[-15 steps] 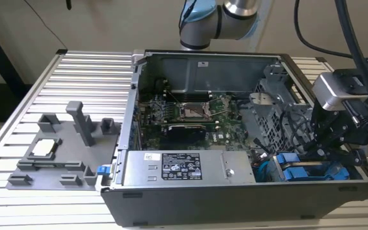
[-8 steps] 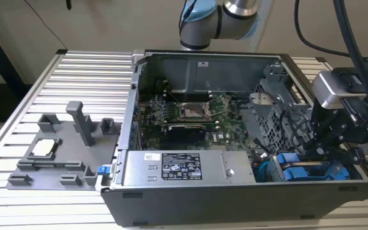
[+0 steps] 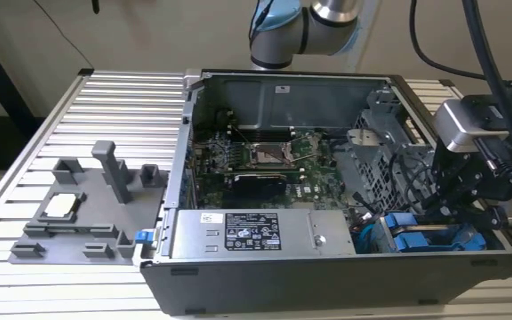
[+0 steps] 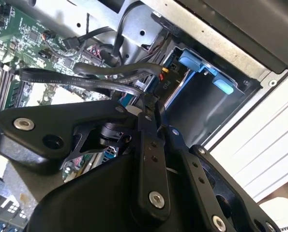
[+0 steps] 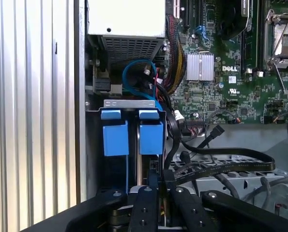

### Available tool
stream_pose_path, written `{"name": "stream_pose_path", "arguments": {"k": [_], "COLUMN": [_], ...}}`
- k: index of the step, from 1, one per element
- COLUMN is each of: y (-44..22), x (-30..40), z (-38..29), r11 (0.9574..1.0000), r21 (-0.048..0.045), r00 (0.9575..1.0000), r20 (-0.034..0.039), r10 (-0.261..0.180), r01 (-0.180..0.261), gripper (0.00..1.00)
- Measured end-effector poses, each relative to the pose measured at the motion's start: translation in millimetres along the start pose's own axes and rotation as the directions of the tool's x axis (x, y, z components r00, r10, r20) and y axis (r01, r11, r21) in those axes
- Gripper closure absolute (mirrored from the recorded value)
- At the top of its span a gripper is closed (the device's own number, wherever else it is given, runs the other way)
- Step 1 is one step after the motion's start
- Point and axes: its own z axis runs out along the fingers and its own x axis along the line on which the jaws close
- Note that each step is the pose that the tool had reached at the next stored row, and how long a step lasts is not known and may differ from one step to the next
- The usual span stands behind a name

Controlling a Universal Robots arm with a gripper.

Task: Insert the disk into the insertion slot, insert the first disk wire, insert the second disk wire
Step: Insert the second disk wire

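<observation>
You see the gripper (image 5: 156, 181) closed on a black wire (image 5: 221, 162) beside the blue-framed disk (image 5: 151, 137); label print stays unreadable.

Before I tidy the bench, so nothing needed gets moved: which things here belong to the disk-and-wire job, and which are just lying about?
Part of the job:
- disk in its blue carrier
- insertion slot
- black flat cable
- gripper, at the cables beside the slot

Lying about:
- grey fixture block on the table at the exterior view's left
- power-supply box
- motherboard
</observation>
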Motion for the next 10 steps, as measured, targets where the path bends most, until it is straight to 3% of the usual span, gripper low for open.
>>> {"name": "stream_pose_path", "arguments": {"k": [10], "y": [-0.1], "x": [0.7], "z": [5.1], "r11": [1.0], "r21": [0.0003], "r00": [1.0], "r20": [-0.0003], "r10": [0.002], "r01": [-0.002], "gripper": [0.84]}}
